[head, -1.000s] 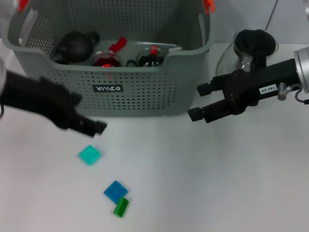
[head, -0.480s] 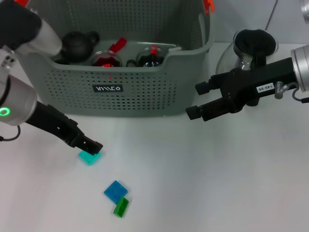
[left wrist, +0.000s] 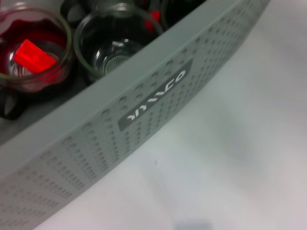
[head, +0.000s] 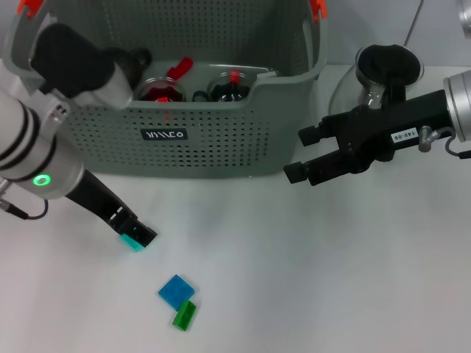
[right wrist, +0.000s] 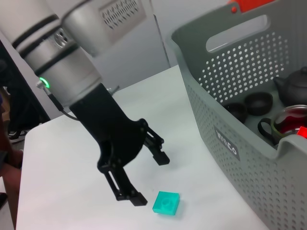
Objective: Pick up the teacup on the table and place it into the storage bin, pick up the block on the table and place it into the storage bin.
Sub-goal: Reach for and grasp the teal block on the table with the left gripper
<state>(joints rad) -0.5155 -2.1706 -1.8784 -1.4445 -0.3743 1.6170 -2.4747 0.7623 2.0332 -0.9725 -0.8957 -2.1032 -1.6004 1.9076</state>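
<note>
Surface: white, carrying the storage bin (head: 184, 110) at the back, a teal block (right wrist: 167, 202) in front of the bin's left part, and nearer the robot a blue block (head: 176, 291) touching a green block (head: 184, 316).
Room: a dark area beyond the surface's edge in the right wrist view; a glass pot with a black lid (head: 388, 70) stands right of the bin.
Storage bin: holds a dark teapot (right wrist: 298, 85), small dark cups (right wrist: 259, 101) and glass cups (left wrist: 112, 45), one with a red piece (left wrist: 34, 55) in it.
Left gripper (right wrist: 148, 179): low over the surface, jaws spread wide and holding nothing; one finger tip is just beside the teal block, the other well apart from it.
Right gripper (head: 303, 154): hangs above the surface right of the bin, jaws apart and empty.
Change: the left gripper has come down from above the teal block to its edge; the right gripper has barely moved.
</note>
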